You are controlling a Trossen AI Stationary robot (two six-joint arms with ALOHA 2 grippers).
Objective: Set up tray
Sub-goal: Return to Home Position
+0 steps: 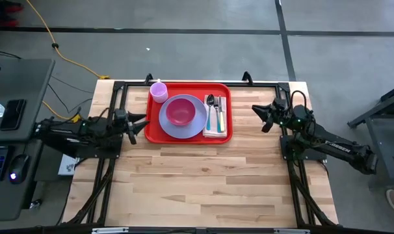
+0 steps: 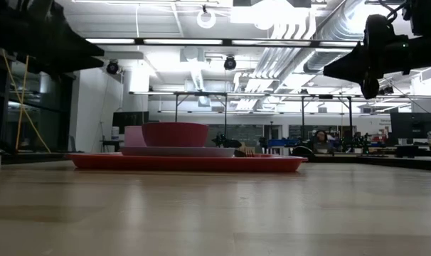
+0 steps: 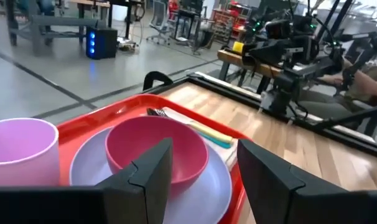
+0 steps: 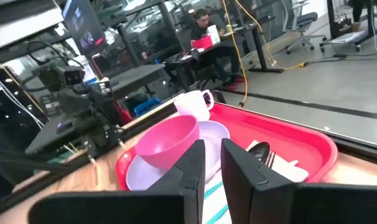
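Observation:
The red tray (image 1: 226, 133) lies flat on the wooden table near its far edge. On it a round lavender plate (image 1: 196, 127) carries a pink bowl (image 1: 179, 112). A lavender cup (image 1: 158, 91) stands in the tray's far left corner. A white napkin (image 1: 214, 132) with cutlery (image 1: 215, 110) on it lies on the tray's right side. My left gripper (image 1: 137, 127) hovers level just off the tray's left edge, open, nothing between its fingers (image 3: 204, 149). My right gripper (image 1: 257, 114) hovers off the tray's right edge, shut and empty (image 4: 213, 146).
A black frame rail (image 1: 262, 83) runs along the table's far edge and sides. Bare wood (image 1: 203, 182) stretches from the tray to the near edge. A desk (image 1: 15, 130) with keyboard and phone stands off the table's left. A person (image 2: 318, 139) sits in the room behind.

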